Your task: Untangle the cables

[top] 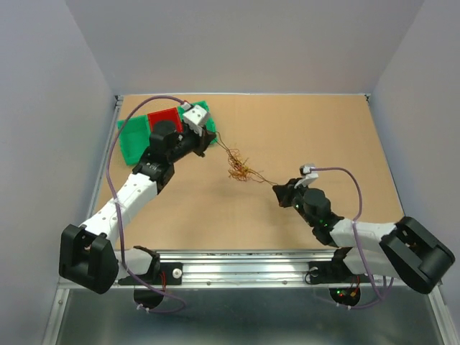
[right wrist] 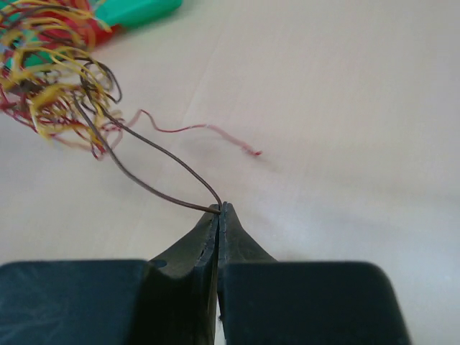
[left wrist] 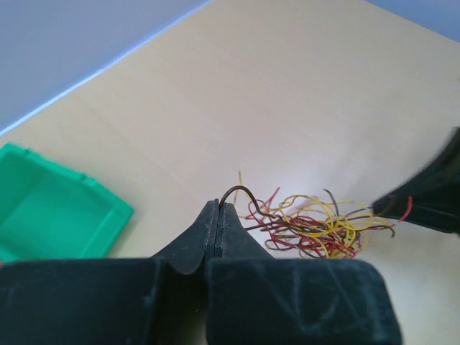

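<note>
A clump of thin curly cables [top: 238, 167] in yellow, red and dark brown hangs in the air between my arms; it shows in the left wrist view [left wrist: 316, 224] and the right wrist view [right wrist: 50, 68]. My left gripper [top: 210, 139] is shut on a dark brown cable [left wrist: 241, 192] that arches from its tips [left wrist: 218, 206] into the clump. My right gripper [top: 277, 191] is shut on a dark brown cable loop [right wrist: 154, 169] at its tips [right wrist: 220, 209], stretched out from the clump. A loose red strand [right wrist: 208, 131] sticks out from the clump.
A green tray [top: 131, 138] with a red part [top: 165, 118] sits at the back left under my left arm; it also shows in the left wrist view [left wrist: 50, 212]. Grey walls surround the table [top: 323, 136]. Lilac cables [top: 111, 172] run along both arms.
</note>
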Robot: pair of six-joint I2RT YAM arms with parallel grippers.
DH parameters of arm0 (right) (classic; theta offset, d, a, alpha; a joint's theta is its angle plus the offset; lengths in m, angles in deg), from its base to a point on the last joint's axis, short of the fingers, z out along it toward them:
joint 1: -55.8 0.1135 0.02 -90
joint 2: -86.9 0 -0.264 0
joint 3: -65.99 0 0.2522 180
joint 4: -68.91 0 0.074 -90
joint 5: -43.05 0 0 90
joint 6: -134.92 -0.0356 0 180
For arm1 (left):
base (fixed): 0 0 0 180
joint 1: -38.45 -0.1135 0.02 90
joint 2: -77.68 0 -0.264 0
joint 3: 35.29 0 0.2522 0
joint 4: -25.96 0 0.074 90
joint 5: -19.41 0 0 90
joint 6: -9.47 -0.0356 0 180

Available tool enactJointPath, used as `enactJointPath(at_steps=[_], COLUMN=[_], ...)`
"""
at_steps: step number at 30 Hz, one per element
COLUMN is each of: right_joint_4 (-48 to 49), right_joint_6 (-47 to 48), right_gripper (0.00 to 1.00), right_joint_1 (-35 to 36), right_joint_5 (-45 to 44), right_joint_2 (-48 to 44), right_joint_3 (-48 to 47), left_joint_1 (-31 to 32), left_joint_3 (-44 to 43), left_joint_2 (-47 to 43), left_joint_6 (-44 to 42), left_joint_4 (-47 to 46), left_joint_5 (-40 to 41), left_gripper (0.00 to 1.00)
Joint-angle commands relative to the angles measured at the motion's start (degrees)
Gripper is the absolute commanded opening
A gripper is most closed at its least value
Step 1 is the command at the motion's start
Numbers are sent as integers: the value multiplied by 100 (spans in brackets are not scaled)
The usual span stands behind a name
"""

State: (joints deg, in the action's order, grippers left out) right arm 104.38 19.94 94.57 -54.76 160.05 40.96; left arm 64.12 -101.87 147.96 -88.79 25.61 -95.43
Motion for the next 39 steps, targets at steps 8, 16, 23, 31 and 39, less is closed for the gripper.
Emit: enactJointPath(at_steps=[8, 16, 23, 31, 39], right_joint_4=[-2906, -3719, -5308, -6864, -6728], right_joint_6=[-2353, -2250, -3075, -3171, -2700], right_gripper=[1, 1, 1, 0, 1], right_joint_1=[44, 44, 44, 44, 44], right_joint_5=[-3585, -3798, -4754, -5414, -4854], right_joint_2=[-3567, -5766, -6512, -7244, -7244], right_joint_3=[977, 1294, 828, -103, -578], left_joint_1=[-1240, -1249, -1275, -1653, -1662], left_joint_3=[-62, -44, -123, 26, 43], left_joint_2=[100, 170, 214, -93, 108], left_joint_6=[1089, 1045, 1194, 1572, 1230], left_joint_4=[-848, -901, -778, -909, -1076], left_joint_5=[366, 225, 1250, 1711, -345], left_gripper=[0, 0, 0, 0, 15])
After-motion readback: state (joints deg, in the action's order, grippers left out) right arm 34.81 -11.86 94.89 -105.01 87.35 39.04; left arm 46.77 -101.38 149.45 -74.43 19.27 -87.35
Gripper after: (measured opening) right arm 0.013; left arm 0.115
